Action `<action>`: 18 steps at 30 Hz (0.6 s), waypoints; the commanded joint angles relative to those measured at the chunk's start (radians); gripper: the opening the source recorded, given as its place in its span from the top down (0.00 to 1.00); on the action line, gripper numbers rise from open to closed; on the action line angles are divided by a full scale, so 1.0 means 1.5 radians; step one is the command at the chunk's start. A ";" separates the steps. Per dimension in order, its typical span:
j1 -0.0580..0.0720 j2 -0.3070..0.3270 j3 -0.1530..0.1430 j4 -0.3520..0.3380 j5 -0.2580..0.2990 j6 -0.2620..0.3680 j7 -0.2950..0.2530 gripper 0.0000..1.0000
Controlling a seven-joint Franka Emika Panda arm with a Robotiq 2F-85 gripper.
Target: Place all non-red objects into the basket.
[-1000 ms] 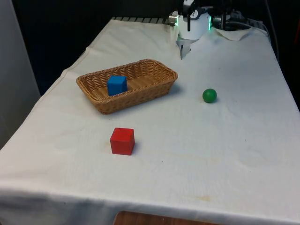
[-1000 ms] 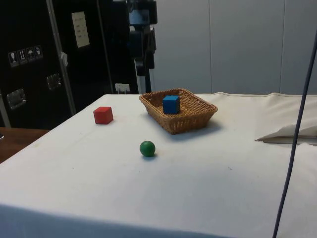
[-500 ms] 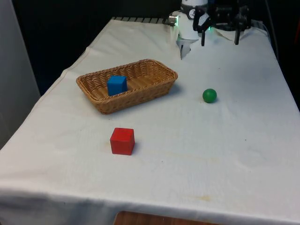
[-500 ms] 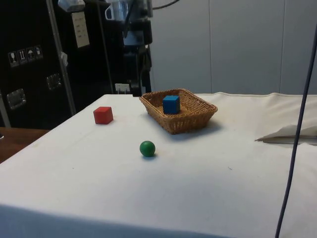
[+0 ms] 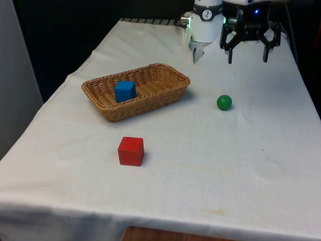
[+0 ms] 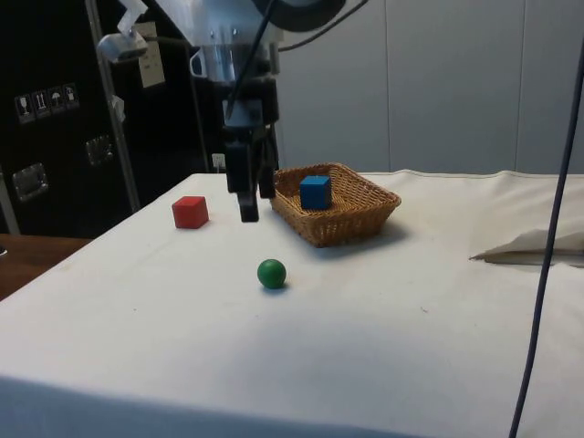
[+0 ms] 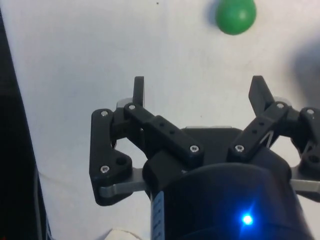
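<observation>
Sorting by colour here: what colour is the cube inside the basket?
Blue. The cube in the basket shows best in the front view.

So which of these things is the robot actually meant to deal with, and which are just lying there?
Part of the job:
green ball, on the cloth, not yet in
blue cube, already in
basket
gripper, open, above the cloth

Just lying about:
red cube, stays out

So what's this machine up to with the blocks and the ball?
It is sorting things into the wicker basket. The blue cube already sits inside. The gripper, open and empty, hangs above the cloth near the green ball, which lies loose on the table. The red cube sits apart, outside the basket.
</observation>
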 commanded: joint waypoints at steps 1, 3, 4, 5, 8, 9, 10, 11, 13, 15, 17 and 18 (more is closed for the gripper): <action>-0.001 0.007 0.002 0.001 0.010 0.009 -0.003 0.00; -0.002 0.025 0.003 0.003 0.016 0.025 -0.007 0.00; -0.003 0.031 0.004 0.004 0.018 0.029 -0.009 0.00; -0.004 0.037 0.003 0.005 0.019 0.036 -0.011 0.00; -0.003 0.046 -0.001 0.005 0.009 0.043 -0.006 0.00; -0.008 0.054 0.003 0.007 0.024 0.053 -0.020 0.00; -0.010 0.059 0.001 0.007 0.027 0.059 -0.026 0.00; -0.011 0.064 -0.001 0.007 0.031 0.065 -0.031 0.00; -0.014 0.077 -0.006 0.008 0.041 0.078 -0.049 0.00; -0.015 0.083 -0.010 0.009 0.049 0.085 -0.059 0.00; -0.015 0.087 -0.011 0.008 0.054 0.089 -0.065 0.00; -0.016 0.093 -0.011 0.007 0.063 0.095 -0.075 0.00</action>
